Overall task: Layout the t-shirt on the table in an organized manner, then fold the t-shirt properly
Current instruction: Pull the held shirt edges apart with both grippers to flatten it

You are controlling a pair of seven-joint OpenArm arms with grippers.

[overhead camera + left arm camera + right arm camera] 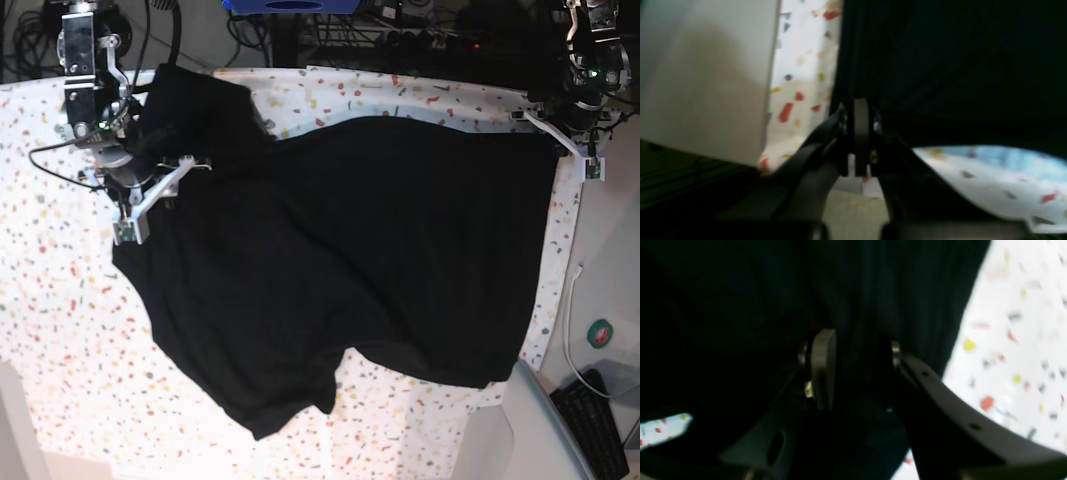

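Left gripper (860, 133) pinched tight on the edge of the black soft-fabric t-shirt (350, 270) at the far right corner of the base view. Right gripper (857, 366) part open around a thick bunch of the same cloth at upper left. Shirt spread wide across the white flecked table covering (60, 330), between both arms.

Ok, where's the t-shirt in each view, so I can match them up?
Left wrist: t-shirt fills the upper right, pinched in the left gripper.
Right wrist: t-shirt fills the left and centre.
Base: t-shirt spreads across the middle.
Shared landmark: the speckled table.
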